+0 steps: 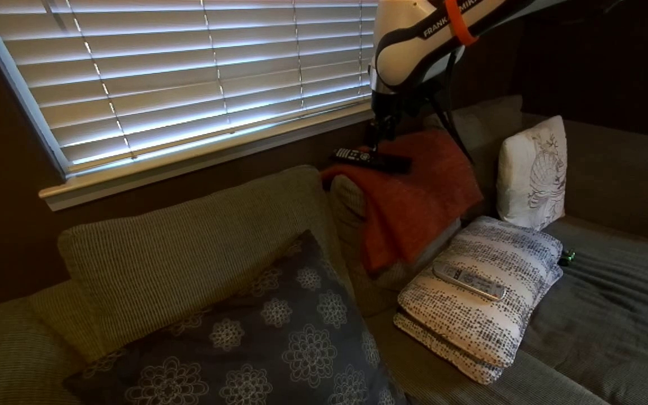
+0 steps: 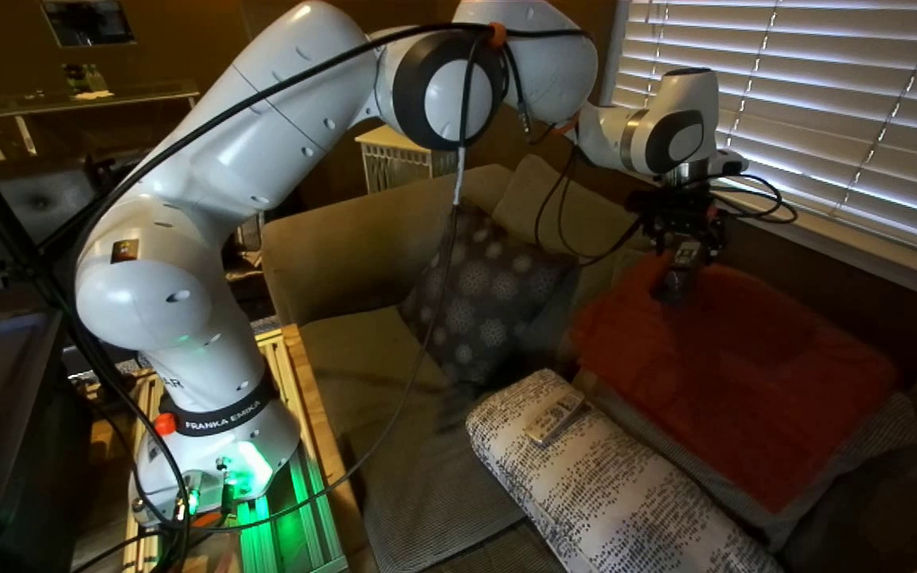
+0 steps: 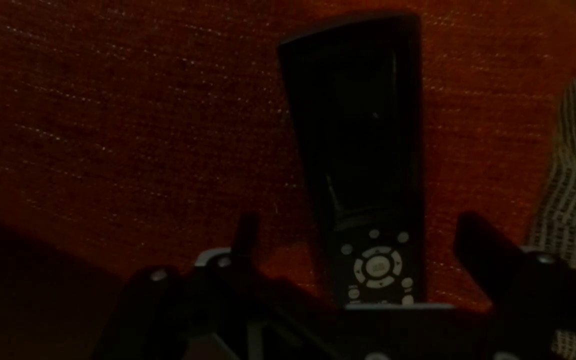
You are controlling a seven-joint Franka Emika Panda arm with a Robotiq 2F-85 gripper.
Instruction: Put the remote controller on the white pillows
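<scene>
Jaws stand apart astride the black remote controller point(image 3: 365, 155) on the orange-red blanket point(image 2: 745, 374), presumably lined up to pinch its narrow width for carrying to the white pillows point(image 1: 464, 315).

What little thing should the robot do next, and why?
Probably close the gripper on the black remote: in the wrist view, the open fingers stand on either side of it, with orange-red blanket showing in both gaps. Whether they sit low enough is hard to tell.
</scene>
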